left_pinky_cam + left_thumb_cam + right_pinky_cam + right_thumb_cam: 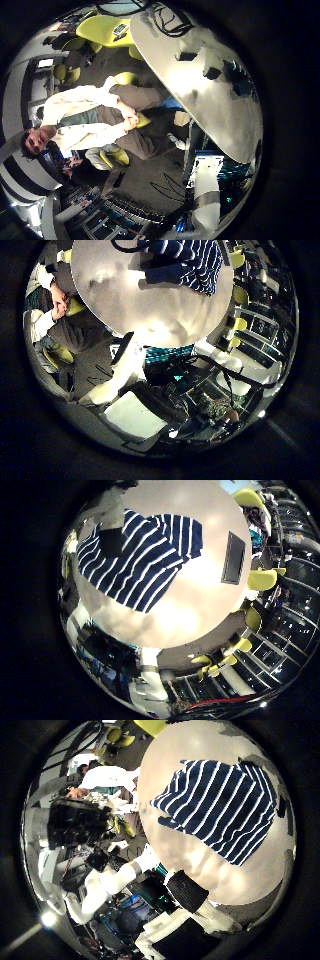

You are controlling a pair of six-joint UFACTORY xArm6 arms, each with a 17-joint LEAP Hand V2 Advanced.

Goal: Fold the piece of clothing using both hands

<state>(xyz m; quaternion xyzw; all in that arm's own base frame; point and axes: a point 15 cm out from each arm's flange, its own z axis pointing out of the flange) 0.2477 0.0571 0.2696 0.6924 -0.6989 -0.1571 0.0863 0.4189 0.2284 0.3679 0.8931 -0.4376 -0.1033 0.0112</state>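
The striped shirt (140,560) is lying spread on the round desk (200,600), under the robot hands, waiting for folding. Their fingers are not showing.

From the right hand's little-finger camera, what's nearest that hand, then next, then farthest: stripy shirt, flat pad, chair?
1. Shirt, spread on the table.
2. Pad, by the table's edge.
3. Chair, off the table.

You held the left hand and right hand high, palms facing down. In the right thumb-side view a black hand (76,824) showed beside a white arm (108,886); which hand it was, you could not tell.
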